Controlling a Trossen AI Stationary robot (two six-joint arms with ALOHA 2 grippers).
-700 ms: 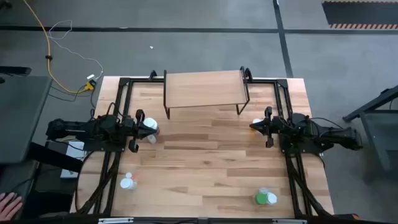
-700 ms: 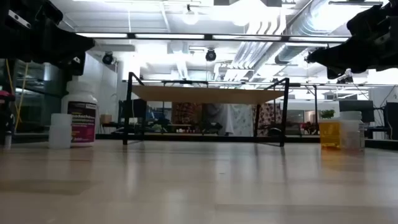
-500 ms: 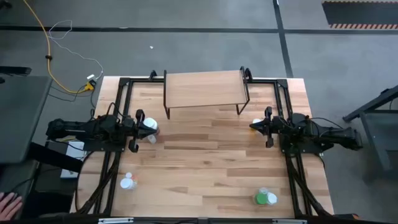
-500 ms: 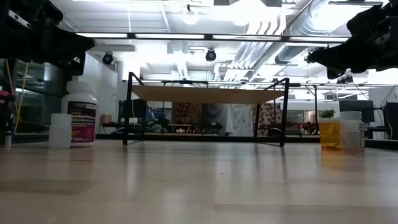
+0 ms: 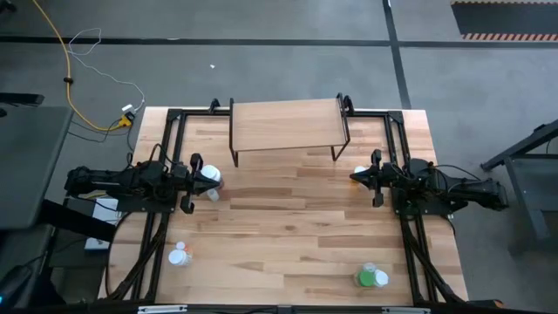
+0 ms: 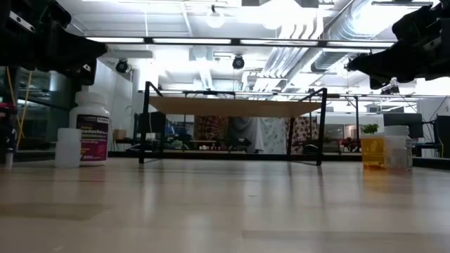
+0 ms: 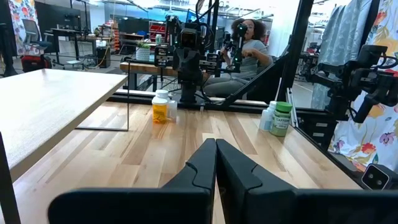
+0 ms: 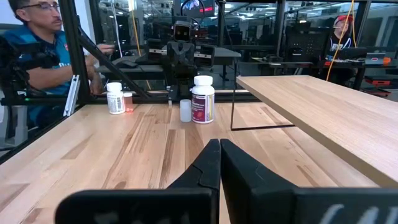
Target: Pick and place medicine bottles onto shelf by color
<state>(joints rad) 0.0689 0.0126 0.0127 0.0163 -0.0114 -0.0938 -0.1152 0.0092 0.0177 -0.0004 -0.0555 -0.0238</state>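
Bottles (image 5: pixel 209 179) look light, rigid, slick plastic, so grab mid-body below cap; left gripper (image 7: pixel 216 163) and right gripper (image 8: pixel 219 163) both clenched empty.

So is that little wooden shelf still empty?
Empty: the small light-wood shelf on black legs has a bare top from above; no bottles on it.

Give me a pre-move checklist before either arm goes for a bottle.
1. Shelf top bare, ready for bottles: ok.
2. Left tool holding nothing, fingers shut: ok, but it must open before a grasp.
3. Right tool holding nothing, fingers shut: ok, same note.
4. Bottles upright: green bottle, orange bottle and tall white bottle stand upright: ok.
5. Bare table between the arms and the shelf: ok.
6. People close behind the table in both wrist views; whether they are out of reach: cannot tell.
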